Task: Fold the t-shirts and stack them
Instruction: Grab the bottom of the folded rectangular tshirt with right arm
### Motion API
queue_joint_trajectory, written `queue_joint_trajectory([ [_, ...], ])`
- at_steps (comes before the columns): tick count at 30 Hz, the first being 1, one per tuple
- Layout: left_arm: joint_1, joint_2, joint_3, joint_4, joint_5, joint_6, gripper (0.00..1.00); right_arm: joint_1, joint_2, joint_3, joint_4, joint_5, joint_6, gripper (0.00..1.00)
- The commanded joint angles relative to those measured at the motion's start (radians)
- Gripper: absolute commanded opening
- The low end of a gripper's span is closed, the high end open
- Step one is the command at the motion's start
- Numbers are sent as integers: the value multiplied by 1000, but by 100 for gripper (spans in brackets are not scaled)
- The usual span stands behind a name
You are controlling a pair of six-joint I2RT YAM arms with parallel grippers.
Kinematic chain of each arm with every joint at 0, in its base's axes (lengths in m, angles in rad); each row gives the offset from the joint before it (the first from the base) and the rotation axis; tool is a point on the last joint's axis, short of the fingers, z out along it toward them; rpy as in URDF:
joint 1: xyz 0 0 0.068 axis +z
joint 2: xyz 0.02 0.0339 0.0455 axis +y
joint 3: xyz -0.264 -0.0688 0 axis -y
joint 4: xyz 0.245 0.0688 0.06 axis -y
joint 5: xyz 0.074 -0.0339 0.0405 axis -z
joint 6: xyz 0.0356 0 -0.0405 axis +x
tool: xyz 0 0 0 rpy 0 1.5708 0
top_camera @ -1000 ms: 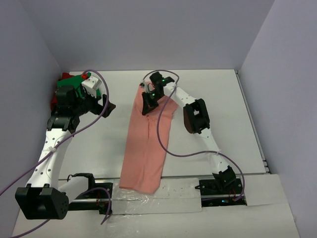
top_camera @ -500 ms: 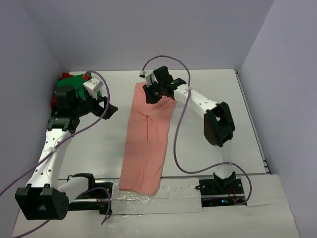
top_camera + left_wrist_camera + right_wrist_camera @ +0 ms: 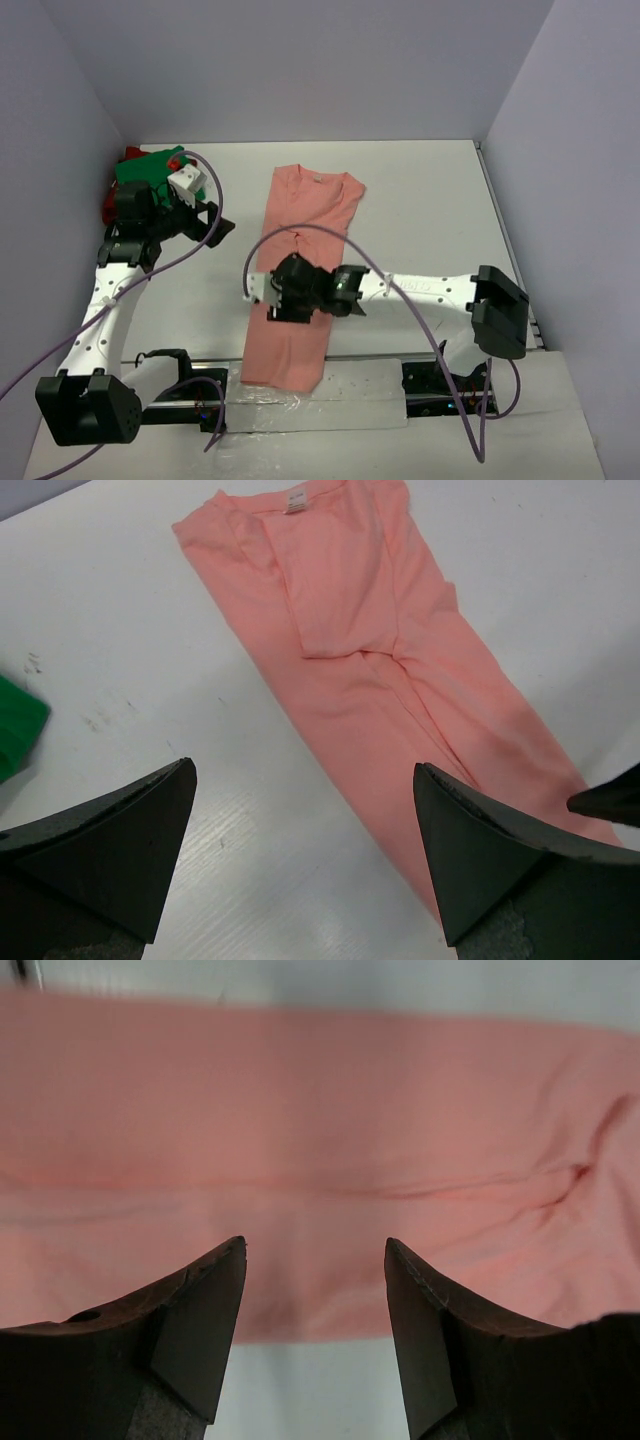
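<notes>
A salmon-pink t-shirt lies flat as a long narrow strip, sleeves folded in, collar at the far end. It also fills the right wrist view and runs diagonally through the left wrist view. My right gripper hovers open over the strip's lower middle. Its fingertips stand well above the cloth with nothing between them. My left gripper is wide open over bare table left of the shirt. A green t-shirt and a red one are bunched at the far left; the green also shows in the left wrist view.
The right arm stretches low across the table toward the strip. Purple cables loop over both arms. A taped mounting rail runs along the near edge. Walls close the back and both sides.
My right gripper has let go of the pink shirt's collar end, opened, and swung back toward me to the strip's lower middle. The collar end now lies flat. The left arm barely moved.
</notes>
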Motion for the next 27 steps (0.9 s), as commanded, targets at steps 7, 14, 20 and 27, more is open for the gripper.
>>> queue_joint_trajectory([
  [7,71,9,-18,56,4,15,99,257,24,-172,-54,258,14,66],
  [14,99,37,-16,55,15,12,99,376,-9,-143,-63,255,51,66],
  [20,100,52,-11,47,12,18,99,440,-4,-103,-89,152,77,66],
  [27,105,60,-18,49,14,18,99,446,40,-34,-91,16,104,66],
])
